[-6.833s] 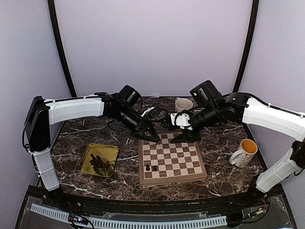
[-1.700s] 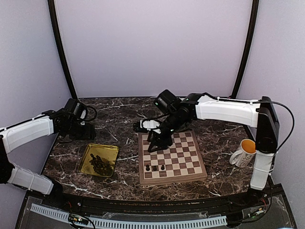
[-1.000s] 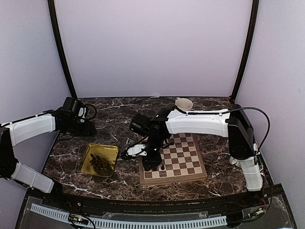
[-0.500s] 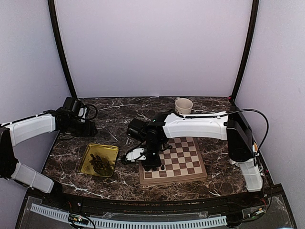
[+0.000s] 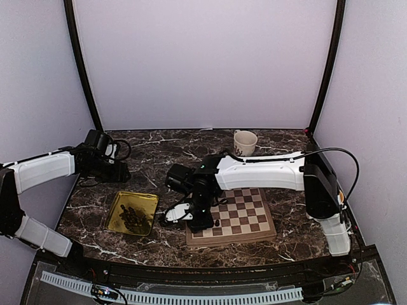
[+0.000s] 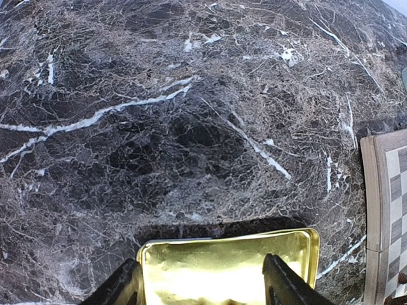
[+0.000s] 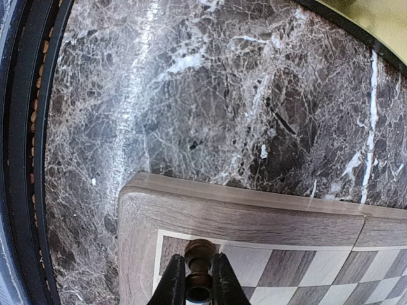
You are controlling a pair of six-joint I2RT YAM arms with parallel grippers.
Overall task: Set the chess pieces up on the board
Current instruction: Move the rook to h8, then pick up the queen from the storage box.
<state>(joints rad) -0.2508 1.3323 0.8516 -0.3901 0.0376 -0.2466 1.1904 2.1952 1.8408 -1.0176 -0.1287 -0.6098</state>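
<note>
R gripper (image 7: 198, 262) is pinching a dark chess piece (image 7: 199, 249) between narrow fingers, directly over the board (image 7: 241, 213) at its corner square. L gripper (image 6: 202, 264) is hanging spread wide, w/ the gold tray (image 6: 222, 279) showing between its fingers. Other pieces (image 5: 131, 217) are lying in that tray.

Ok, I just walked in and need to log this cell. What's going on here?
The right end effector is closed on a dark chess piece, holding it at the near-left corner square of the wooden chessboard. Another piece stands close by on the second row. The left end effector hangs open over the far edge of the gold tray, where the remaining pieces lie in a heap.
</note>
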